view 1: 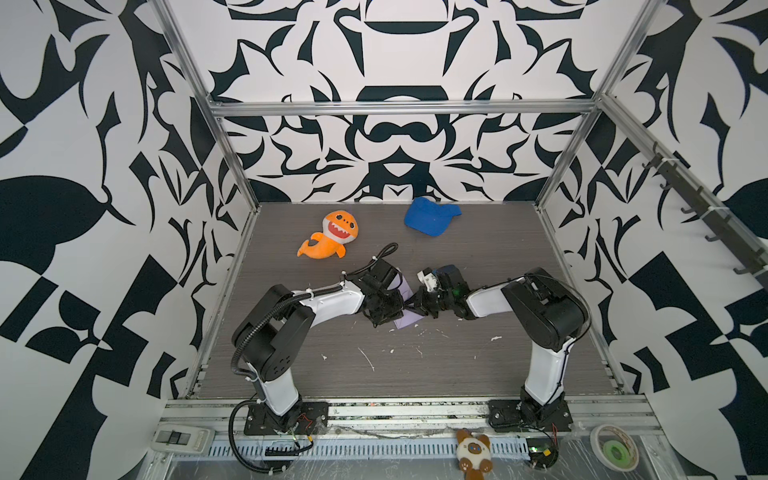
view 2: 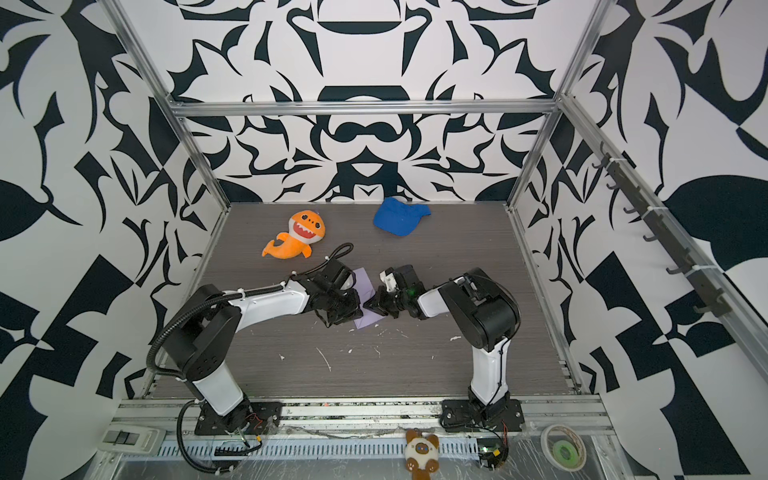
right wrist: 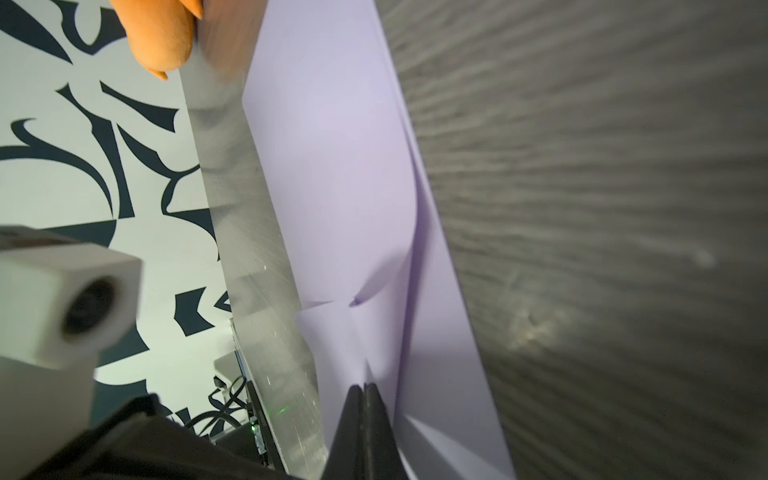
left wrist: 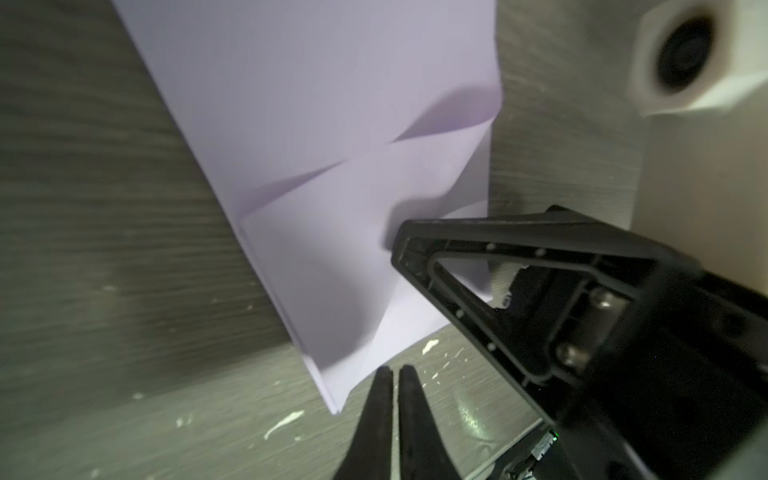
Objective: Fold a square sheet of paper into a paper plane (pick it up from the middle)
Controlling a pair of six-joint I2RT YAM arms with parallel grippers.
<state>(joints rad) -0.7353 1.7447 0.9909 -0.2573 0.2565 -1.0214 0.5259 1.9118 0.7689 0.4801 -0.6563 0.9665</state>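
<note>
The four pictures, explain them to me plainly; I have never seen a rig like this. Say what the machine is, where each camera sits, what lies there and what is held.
Two robot arms, the left arm and the right arm, stand at the front of a grey table. Both top views look down on the whole scene; the other two come from cameras on the arms' wrists, close to the work. On the table lie an orange plush shark, a blue cap and, between the arms, a partly folded lavender paper. The right gripper is shut on a raised fold of it. The left gripper is almost shut near the paper's corner, holding nothing.
</note>
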